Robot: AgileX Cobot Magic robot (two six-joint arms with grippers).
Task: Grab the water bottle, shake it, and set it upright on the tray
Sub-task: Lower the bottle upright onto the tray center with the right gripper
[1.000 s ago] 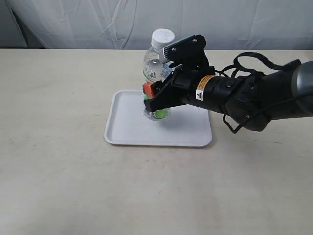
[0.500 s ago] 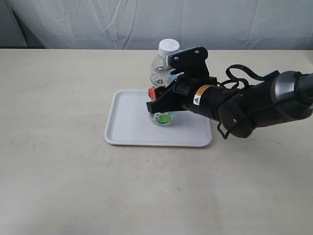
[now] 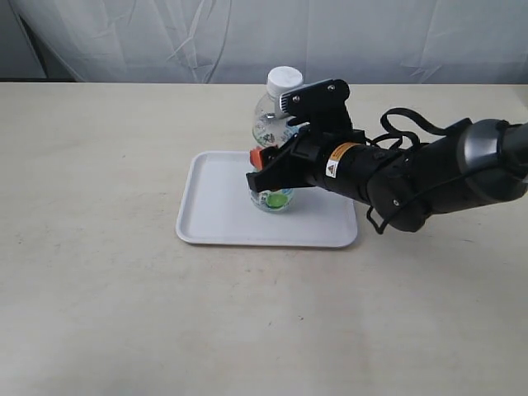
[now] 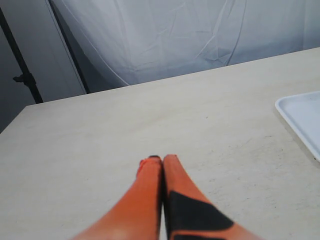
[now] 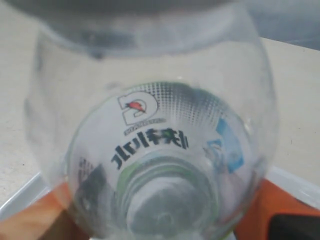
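Tabletop [image 3: 99, 313], pale beige, fills the foreground of your exterior view. Beyond it, near the middle, lies the tray [image 3: 219, 219], white with a low rim. The water bottle [image 3: 269, 120] is at the tray's middle, base down and white cap up, leaning slightly to the right at the top; its base looks to be resting on the tray floor, though you cannot confirm contact from this angle. Your right gripper [image 3: 272, 161] is clamped across the bottle's lower half, 1 finger in front and 1 behind, and its black arm runs off to the right. The right wrist view agrees: the bottle [image 5: 150, 125] fills it, with orange pads [image 5: 30, 220] pressed against both sides and a strip of tray rim [image 5: 20, 200] showing past them. A creased white curtain [image 3: 371, 41] hangs behind the table. Your left gripper [image 4: 161, 162] shows only in its own wrist view, its 2 orange fingers [image 4: 147, 192] pressed together with nothing between them, above bare table, with a corner of the tray [image 4: 305, 115] well apart from them and the curtain farthest off.
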